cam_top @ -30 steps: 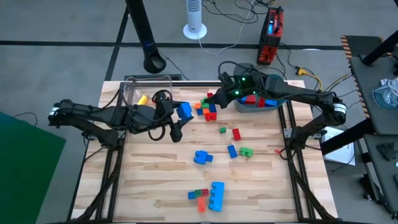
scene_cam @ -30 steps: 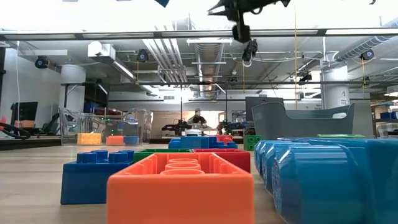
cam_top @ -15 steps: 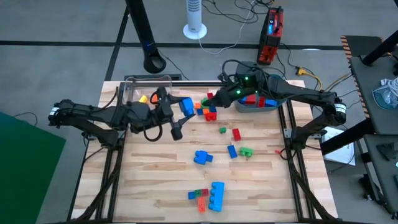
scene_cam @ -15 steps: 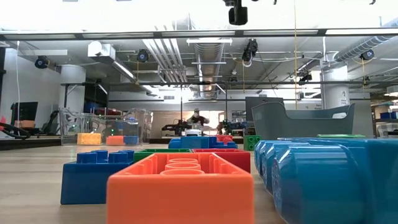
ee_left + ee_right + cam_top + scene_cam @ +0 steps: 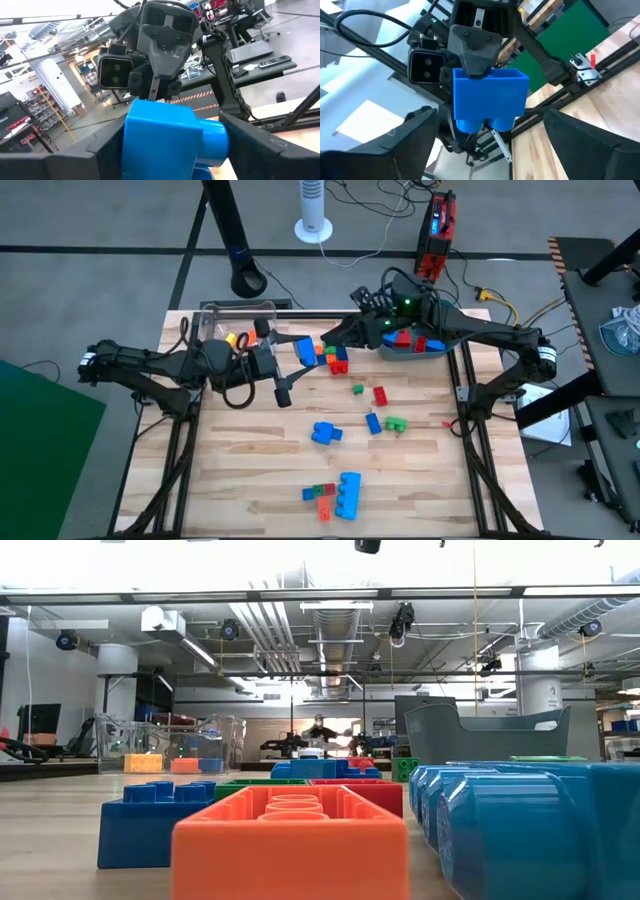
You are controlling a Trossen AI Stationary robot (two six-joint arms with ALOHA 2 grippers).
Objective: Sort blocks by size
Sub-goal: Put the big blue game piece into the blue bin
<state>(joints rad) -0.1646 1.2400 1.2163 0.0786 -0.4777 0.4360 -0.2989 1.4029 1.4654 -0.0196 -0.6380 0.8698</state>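
My left fingers [image 5: 172, 150] are closed on a chunky blue block [image 5: 303, 350], one finger on each flank, holding it up off the surface [image 5: 250, 470] near the far edge, just beside the clear box [image 5: 215, 320]. In my left wrist view the block [image 5: 175, 137] fills the space between the fingers, and my right arm's gripper faces it from straight ahead. My right fingers [image 5: 485, 135] stand spread wide, holding nothing; between them, in that wrist view, the same blue block [image 5: 490, 100] hangs in the grip of my left arm. From above, my right fingers [image 5: 335, 333] hover just beyond the block, close to the grey tub [image 5: 415, 345] at the far edge, right of centre.

The other blocks lie scattered. A cluster of small ones [image 5: 335, 356] in orange, red, blue and green sits just past the held block. Mid-surface lie a tiny green one [image 5: 357, 389], a red one [image 5: 380, 395], a small blue one [image 5: 373, 423], a green one [image 5: 397, 423] and a chunky blue one [image 5: 326, 432]. Near the front edge a light-blue chunky block [image 5: 348, 495] lies beside a small mixed cluster [image 5: 320, 498]. More blocks sit inside the tub, and a yellow one [image 5: 229, 339] in the box.
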